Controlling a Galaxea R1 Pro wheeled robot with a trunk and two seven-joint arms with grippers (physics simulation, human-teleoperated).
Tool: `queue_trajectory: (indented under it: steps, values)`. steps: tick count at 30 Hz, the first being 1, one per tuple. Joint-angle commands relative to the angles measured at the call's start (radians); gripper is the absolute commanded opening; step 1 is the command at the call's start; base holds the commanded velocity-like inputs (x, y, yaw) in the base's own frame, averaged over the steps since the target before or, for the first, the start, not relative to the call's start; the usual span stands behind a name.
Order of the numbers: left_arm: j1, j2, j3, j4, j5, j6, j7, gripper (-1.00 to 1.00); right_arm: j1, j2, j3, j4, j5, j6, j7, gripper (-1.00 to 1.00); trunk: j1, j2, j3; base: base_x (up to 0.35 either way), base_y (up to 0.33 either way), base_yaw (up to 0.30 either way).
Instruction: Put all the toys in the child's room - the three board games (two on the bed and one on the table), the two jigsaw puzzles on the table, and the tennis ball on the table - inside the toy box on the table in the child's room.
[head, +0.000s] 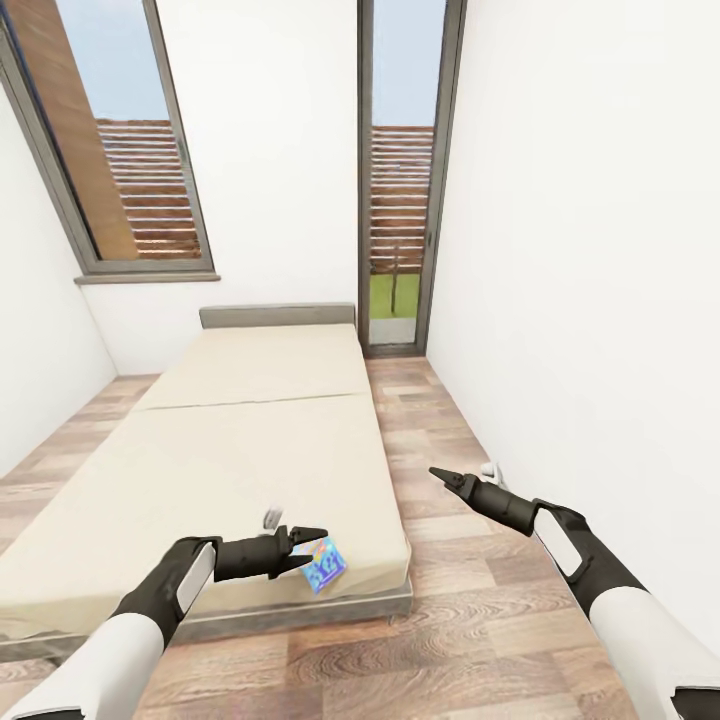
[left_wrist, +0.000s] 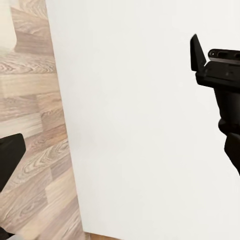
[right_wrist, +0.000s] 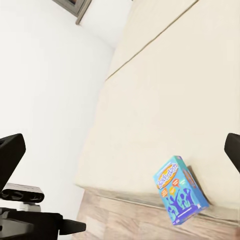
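A small blue board game (head: 324, 567) lies at the near right corner of the bed (head: 230, 450), right at the edge of the beige mattress. The right wrist view shows the same blue box (right_wrist: 179, 192) tipped up at that edge. My left gripper (head: 312, 548) hovers just left of and slightly above it, fingers apart and holding nothing. Over the wooden floor to the right of the bed, my right gripper (head: 440, 476) is open, its fingers (right_wrist: 10, 155) wide apart and empty. The toy box and the table are out of view.
A strip of wooden floor (head: 450, 560) runs between the bed and the white wall (head: 580, 300) on the right. A glass door (head: 400, 200) stands beyond the grey headboard (head: 277, 316), and a window (head: 120, 150) is at the far left.
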Motion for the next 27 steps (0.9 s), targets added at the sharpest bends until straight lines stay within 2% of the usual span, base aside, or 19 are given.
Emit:
queue_trajectory:
  steps: [1,7,14,19,22,27]
  values:
    - [-0.001,0.000,0.002,0.000,0.000,0.005,-0.002,1.00,-0.001,-0.001,0.002,0.000,-0.008,0.007,-0.001,1.00,0.004,-0.008,-0.004,-0.089,0.008,0.000]
    - [0.000,0.000,0.002,0.000,0.000,0.003,0.001,1.00,-0.001,0.001,0.002,-0.002,-0.008,0.008,0.001,1.00,0.027,-0.050,-0.023,-0.197,0.049,0.000]
    - [-0.001,0.000,0.002,0.000,-0.002,0.003,0.009,1.00,-0.001,0.001,0.002,-0.010,-0.009,0.016,0.005,1.00,0.054,-0.099,-0.045,-0.060,0.015,0.000]
    - [-0.001,0.000,0.002,0.000,-0.003,0.002,0.015,1.00,-0.001,0.001,0.002,-0.017,-0.008,0.078,0.013,1.00,0.073,-0.134,-0.061,-0.011,0.003,0.000]
    - [-0.001,0.000,0.003,0.000,-0.003,-0.002,0.018,1.00,-0.001,0.000,0.002,-0.037,-0.007,0.130,0.052,1.00,0.084,-0.155,-0.070,-0.003,0.001,0.000]
    - [-0.002,0.001,0.003,0.001,-0.004,-0.012,0.030,1.00,0.006,0.000,0.002,-0.064,-0.005,0.156,0.141,1.00,0.103,-0.190,-0.086,-0.001,0.000,0.000]
